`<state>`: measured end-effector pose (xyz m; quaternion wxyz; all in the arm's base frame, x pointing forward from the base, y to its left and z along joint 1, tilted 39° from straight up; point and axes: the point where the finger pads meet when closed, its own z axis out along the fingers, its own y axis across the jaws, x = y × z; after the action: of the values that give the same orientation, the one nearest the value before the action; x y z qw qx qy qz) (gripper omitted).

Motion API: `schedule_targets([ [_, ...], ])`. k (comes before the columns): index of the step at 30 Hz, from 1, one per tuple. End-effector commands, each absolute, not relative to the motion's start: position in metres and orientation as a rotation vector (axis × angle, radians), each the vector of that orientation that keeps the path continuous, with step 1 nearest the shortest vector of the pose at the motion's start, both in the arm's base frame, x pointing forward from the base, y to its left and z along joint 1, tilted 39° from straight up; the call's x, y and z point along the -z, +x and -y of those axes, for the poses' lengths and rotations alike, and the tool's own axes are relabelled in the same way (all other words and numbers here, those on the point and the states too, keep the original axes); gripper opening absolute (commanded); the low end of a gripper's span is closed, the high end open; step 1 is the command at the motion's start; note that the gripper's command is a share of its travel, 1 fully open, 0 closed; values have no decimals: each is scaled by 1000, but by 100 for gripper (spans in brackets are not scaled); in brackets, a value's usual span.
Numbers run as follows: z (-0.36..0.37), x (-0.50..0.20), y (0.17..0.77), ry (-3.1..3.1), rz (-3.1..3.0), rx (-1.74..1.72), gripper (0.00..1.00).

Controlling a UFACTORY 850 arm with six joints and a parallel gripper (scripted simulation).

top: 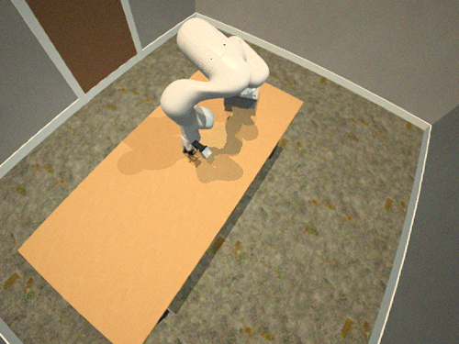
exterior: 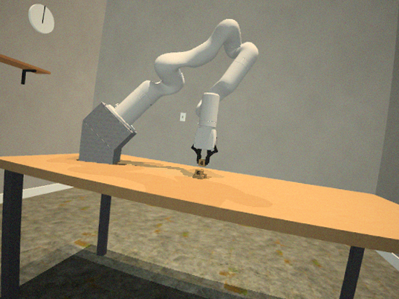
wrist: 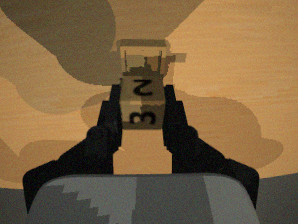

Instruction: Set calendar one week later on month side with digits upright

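Pincer (top: 198,150) (exterior: 203,161) (wrist: 142,97) grips one cube (exterior: 202,162) (wrist: 142,102) above the tray (exterior: 199,177) (wrist: 143,43) on the bench (top: 146,215) (exterior: 246,193) (wrist: 240,65). Recommended: hold the squeeze, confirm the required digit, turn it upright clear of the tray, then lower squarely.

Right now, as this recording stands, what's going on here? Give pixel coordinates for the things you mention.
The robot's gripper (top: 192,151) (exterior: 203,162) (wrist: 142,97) is closed on a number cube (exterior: 202,162) (wrist: 142,107), holding it above the small calendar tray (exterior: 204,176) (wrist: 143,43). Below it, only the tray shows in the exterior view. The new date isn't set yet: one cube still needs placing.
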<state>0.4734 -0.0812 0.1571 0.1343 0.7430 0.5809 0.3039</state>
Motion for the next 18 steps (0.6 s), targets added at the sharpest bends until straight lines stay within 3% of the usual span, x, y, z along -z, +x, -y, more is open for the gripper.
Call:
schedule_targets([
  [1, 87, -189, 450, 2156, -1687, -884, 29],
  [18, 90, -201, 440, 2155, -1688, -884, 29],
])
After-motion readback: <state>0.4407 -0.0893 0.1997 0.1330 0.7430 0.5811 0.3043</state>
